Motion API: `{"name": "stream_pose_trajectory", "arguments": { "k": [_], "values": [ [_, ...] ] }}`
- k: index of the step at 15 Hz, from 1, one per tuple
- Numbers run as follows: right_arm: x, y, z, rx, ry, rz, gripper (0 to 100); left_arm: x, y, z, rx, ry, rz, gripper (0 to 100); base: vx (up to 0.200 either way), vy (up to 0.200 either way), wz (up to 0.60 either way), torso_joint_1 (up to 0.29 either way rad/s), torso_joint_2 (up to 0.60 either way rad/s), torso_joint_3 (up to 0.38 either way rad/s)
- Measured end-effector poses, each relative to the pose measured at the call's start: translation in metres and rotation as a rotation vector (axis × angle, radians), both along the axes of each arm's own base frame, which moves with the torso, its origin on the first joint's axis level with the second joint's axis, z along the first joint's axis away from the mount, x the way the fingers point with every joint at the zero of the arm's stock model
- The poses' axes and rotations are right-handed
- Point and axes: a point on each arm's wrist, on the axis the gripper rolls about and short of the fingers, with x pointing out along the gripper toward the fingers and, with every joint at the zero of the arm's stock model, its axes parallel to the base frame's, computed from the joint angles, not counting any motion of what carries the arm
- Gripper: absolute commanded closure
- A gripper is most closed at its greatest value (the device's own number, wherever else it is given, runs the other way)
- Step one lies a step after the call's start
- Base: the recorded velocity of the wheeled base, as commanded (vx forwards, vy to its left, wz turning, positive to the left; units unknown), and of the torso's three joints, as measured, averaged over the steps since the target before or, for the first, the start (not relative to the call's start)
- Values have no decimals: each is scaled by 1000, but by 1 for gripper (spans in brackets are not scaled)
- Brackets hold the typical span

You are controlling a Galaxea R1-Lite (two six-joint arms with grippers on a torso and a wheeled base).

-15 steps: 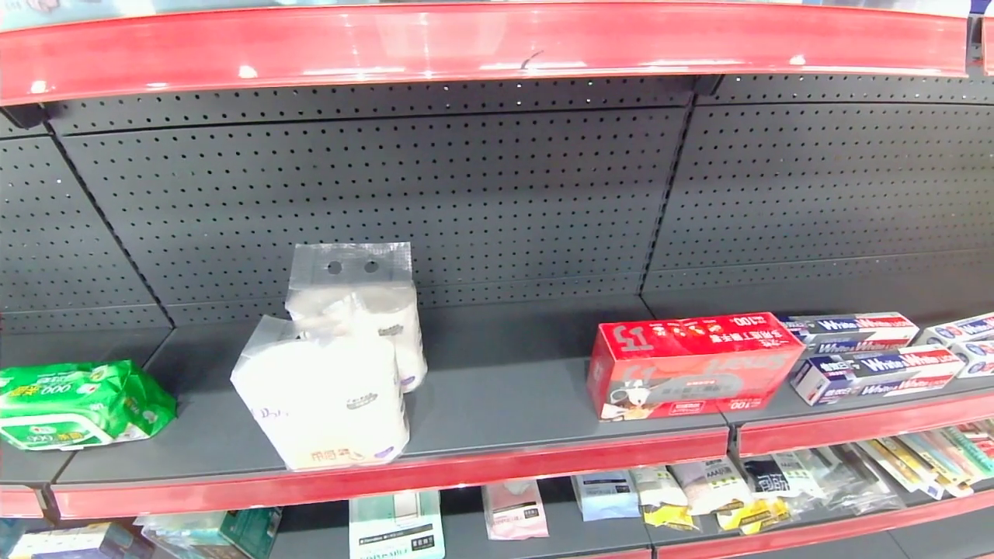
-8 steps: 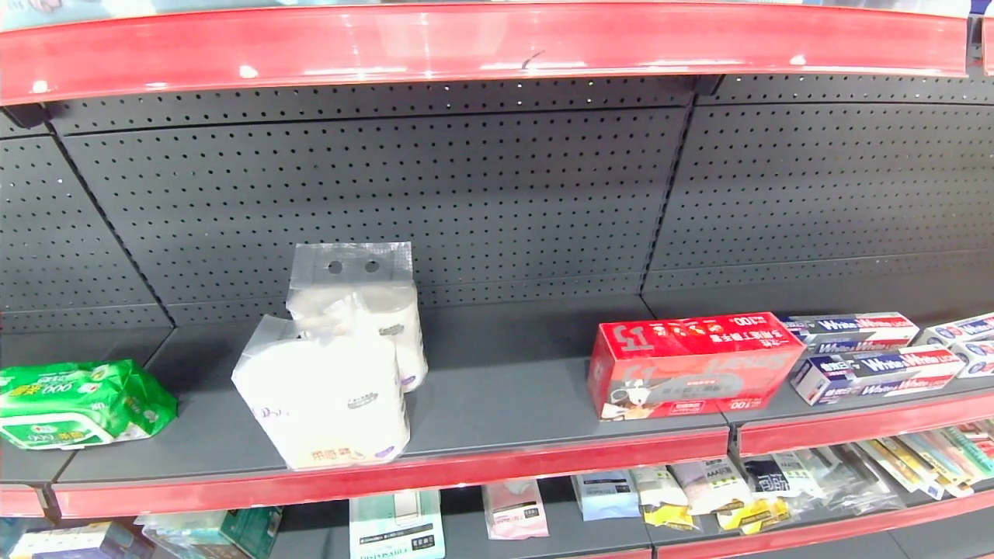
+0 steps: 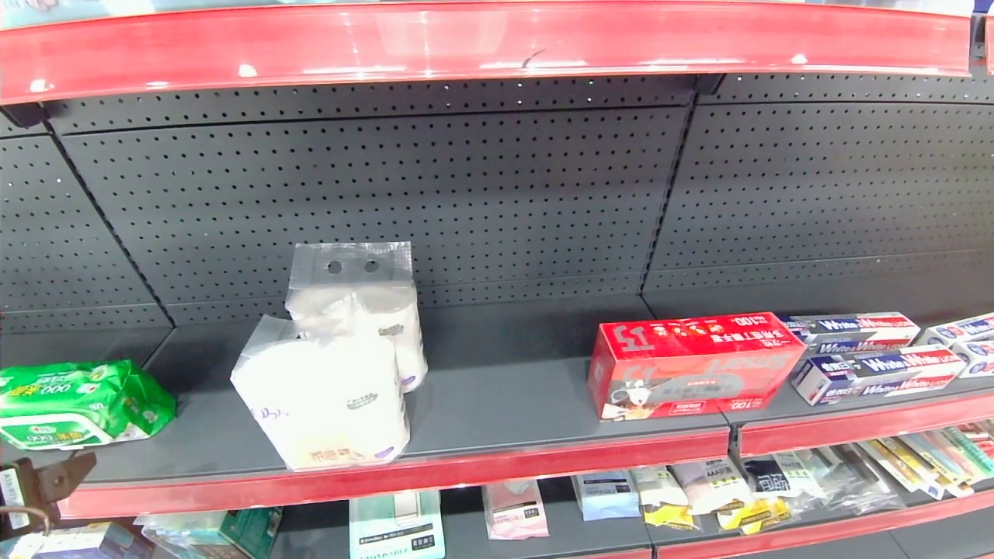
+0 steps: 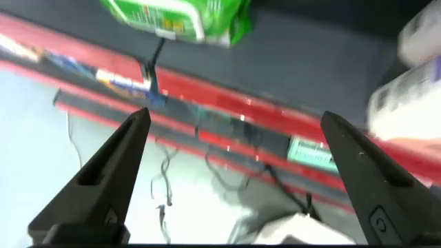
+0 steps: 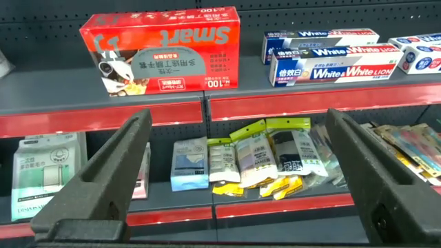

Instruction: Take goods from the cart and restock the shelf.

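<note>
The grey shelf (image 3: pixel 505 388) carries two white paper-roll packs (image 3: pixel 326 396), a green wipes pack (image 3: pixel 78 404) at the left and a red box (image 3: pixel 691 365) at the right. My left gripper (image 3: pixel 46 481) shows at the lower left, in front of the shelf's red edge and just under the wipes. In the left wrist view the left gripper (image 4: pixel 236 116) is open and holds nothing, with the green wipes pack (image 4: pixel 176 17) beyond it. My right gripper (image 5: pixel 238 114) is open and empty, facing the red box (image 5: pixel 162 48) from below shelf level.
Blue-and-white boxes (image 3: pixel 870 357) lie right of the red box. The lower shelf holds several small packets (image 5: pixel 255 162) and flat packs (image 3: pixel 396 524). Bare shelf (image 3: pixel 505 365) lies between the rolls and the red box. A red-edged upper shelf (image 3: pixel 481 39) hangs overhead.
My left gripper has come up into the lower left corner of the head view. The goods on the shelf have not moved.
</note>
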Motion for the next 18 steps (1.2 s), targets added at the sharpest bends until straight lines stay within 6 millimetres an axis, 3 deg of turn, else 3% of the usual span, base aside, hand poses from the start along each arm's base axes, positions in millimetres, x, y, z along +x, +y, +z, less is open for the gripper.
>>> {"name": "stream_pose_trajectory", "arguments": {
  "k": [5,18],
  "values": [
    [0,0,0,0,0,0,0,35,11,-21,-44,67,-29,0,0,0,0,0,0,0],
    [0,0,0,0,0,0,0,107,-1,-49,-102,121,-219,0,0,0,0,0,0,0]
  ]
}}
